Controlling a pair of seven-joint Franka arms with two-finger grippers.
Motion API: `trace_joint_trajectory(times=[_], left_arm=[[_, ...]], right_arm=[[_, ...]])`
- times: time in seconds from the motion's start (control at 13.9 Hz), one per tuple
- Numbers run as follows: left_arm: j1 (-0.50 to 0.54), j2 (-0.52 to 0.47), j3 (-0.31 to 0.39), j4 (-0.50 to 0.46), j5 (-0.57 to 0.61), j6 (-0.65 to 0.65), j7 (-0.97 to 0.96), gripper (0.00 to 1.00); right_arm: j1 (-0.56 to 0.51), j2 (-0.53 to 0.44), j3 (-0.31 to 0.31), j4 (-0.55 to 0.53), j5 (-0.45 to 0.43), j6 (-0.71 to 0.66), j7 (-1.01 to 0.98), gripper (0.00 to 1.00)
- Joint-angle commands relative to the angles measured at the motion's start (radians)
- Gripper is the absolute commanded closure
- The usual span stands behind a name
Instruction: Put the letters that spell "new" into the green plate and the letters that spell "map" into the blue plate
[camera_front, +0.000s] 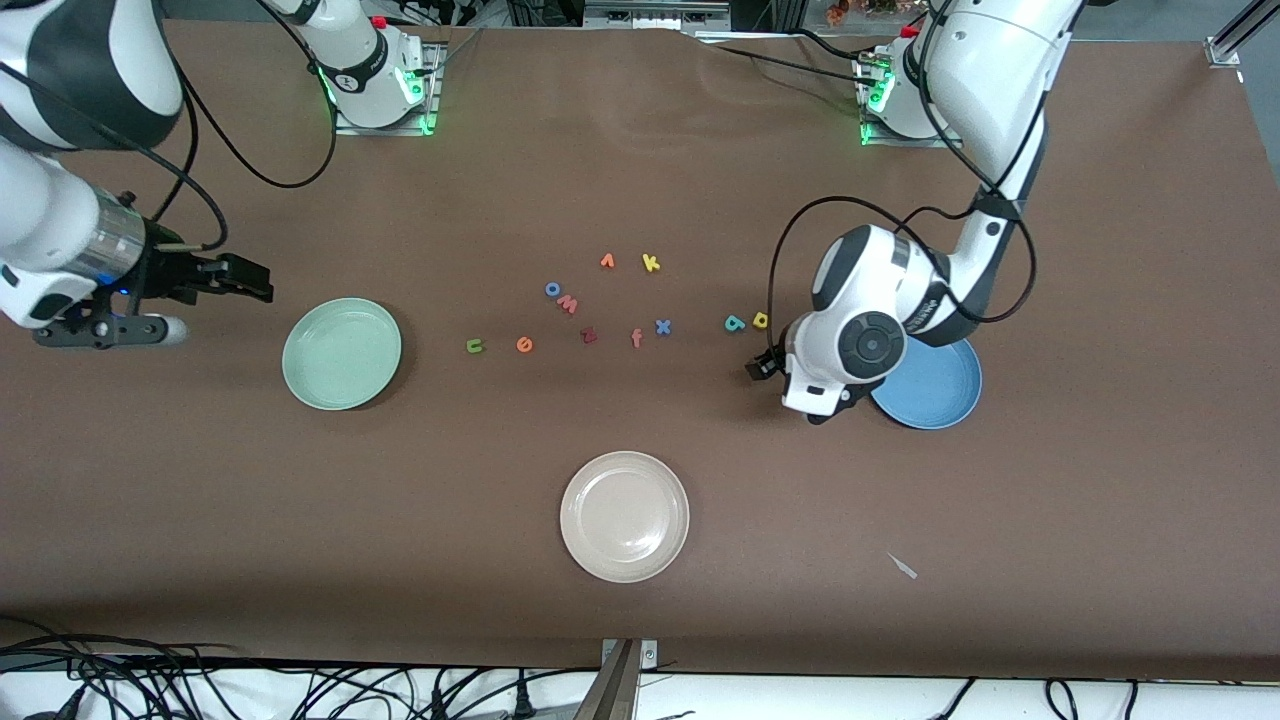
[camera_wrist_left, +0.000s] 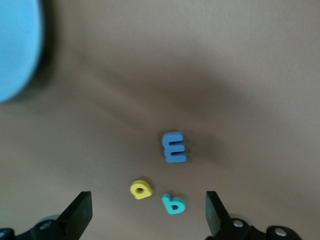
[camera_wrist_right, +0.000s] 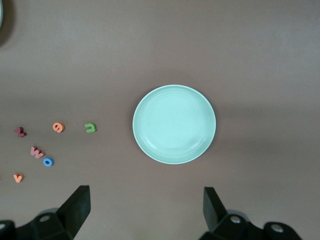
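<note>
The likeliest slip lay under the left gripper (camera_front: 760, 366), which hung low at mid-frame of the front view, over the table just beside the round medium-blue plate (camera_front: 940, 396), its fingers spread wide and holding nothing. In the left wrist view the tiny yellow foam a (camera_wrist_left: 141, 189) and the teal foam p (camera_wrist_left: 173, 204) lay close together between the spread fingers, with the blue foam m (camera_wrist_left: 174, 147) a little apart from them. A closing pinch could therefore catch two letters at once, or nudge one aside. All three lay flat and looked thin, so a grasp that came down too high would probably close on air. The right gripper (camera_front: 256, 280), equally wide and empty, waited at the right arm's end of the table near the round pale mint-green plate (camera_front: 342, 354), which was bare. Its own hazard was mistaken identity. The green foam n (camera_front: 474, 346) read as a u, the orange foam e (camera_front: 524, 345) sat near a dark red z (camera_front: 589, 335), and the pinkish-red foam w (camera_front: 568, 303) almost touched a blue o (camera_front: 552, 289) (an easy accidental passenger). Both target plates were empty, as was a cream-white plate (camera_front: 625, 516) in the lower middle of the frame.
</note>
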Motion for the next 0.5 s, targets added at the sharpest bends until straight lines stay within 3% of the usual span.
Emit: trace_joint_trajectory(times=[0.0,0.22,0.43], left_arm=[[-0.011,0.012,0.008,-0.022,-0.024,0.056,-0.027,0.00],[-0.021,0.026,0.008,-0.091,-0.024,0.175,-0.027,0.03],[-0.010,0.031,0.008,-0.102,-0.024,0.199,-0.022,0.19]], right_arm=[[0.024,0.002,-0.001,0.020,0.010,-0.021,0.017,0.00],[0.046,0.004,-0.001,0.014,0.010,-0.047,0.006,0.00],[0.064,0.008,-0.001,0.019,0.018,-0.045,0.020,0.00]])
